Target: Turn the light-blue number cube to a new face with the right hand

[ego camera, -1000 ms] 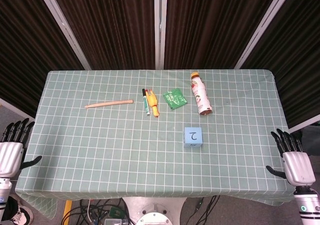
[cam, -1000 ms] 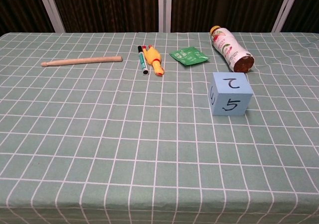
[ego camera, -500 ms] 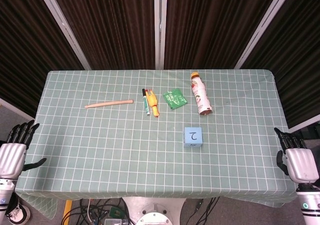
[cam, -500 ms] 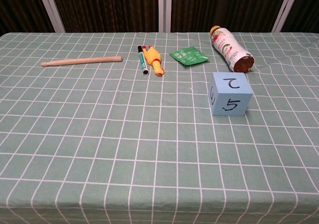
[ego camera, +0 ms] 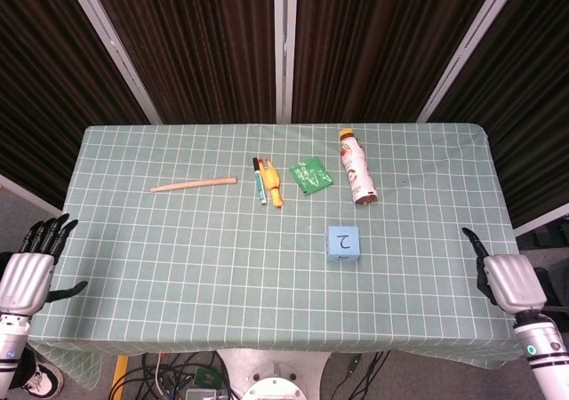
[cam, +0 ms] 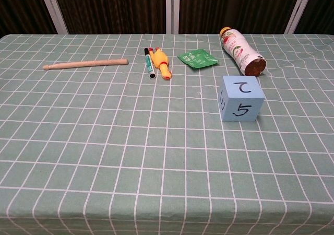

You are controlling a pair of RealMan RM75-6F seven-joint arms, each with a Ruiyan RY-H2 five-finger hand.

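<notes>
The light-blue number cube (ego camera: 343, 243) (cam: 240, 98) rests on the checked green tablecloth, right of centre. Its top face shows a 2 and its near face a 5. My right hand (ego camera: 505, 278) hovers by the table's right edge, well to the right of the cube, holding nothing, with its fingers mostly closed. My left hand (ego camera: 31, 268) hangs off the table's left edge, fingers spread and empty. Neither hand appears in the chest view.
Behind the cube lie a bottle on its side (ego camera: 356, 178) (cam: 242, 51), a green packet (ego camera: 310, 174) (cam: 197, 58), a yellow rubber chicken (ego camera: 274, 185) (cam: 162, 63) beside a green marker (ego camera: 259, 180) (cam: 148, 63), and a wooden stick (ego camera: 194, 185) (cam: 85, 63) farther left.
The right hand has moved in over the table's right edge and turned, toward the cube. The left hand has dropped slightly lower at the left edge. The cube has not moved.
</notes>
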